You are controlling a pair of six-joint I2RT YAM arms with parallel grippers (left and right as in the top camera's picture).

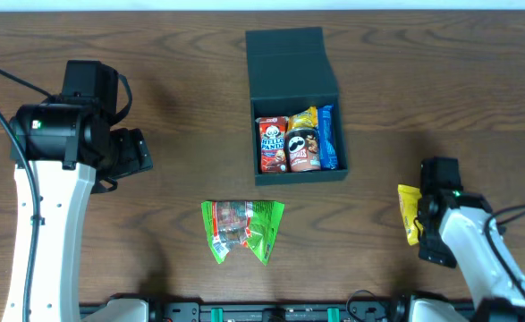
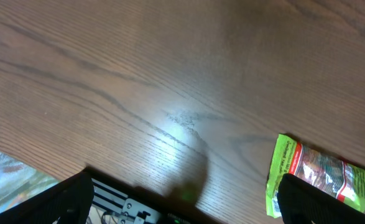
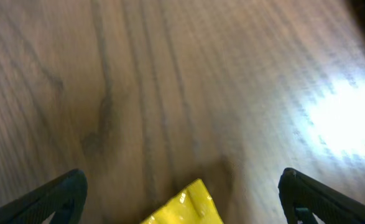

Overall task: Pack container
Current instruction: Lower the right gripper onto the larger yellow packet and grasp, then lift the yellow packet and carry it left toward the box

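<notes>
– Whereabouts of container?
– Far middle of table, well apart from both arms. Lid flipped open toward the back edge.
– Inside so far?
– Red snack packet at left, small brown can in the middle, yellow bag behind the can, blue packet along the right wall. Packed tight, side by side.
– Loose on the wood?
– Crumpled green packet nearer the front edge, before the container and apart from it. Yellow packet at right, just beside the right arm.
– State of left gripper?
– Spread wide, holding nothing, above bare wood. Green packet off to one side, apart from the fingers.
– And right gripper?
– Wide apart too, empty. Corner of yellow packet low between the fingers in the wrist view; contact impossible to tell.
– In the way of the container?
– Green packet only, lying between front edge and container; lid clear of the opening.
</notes>
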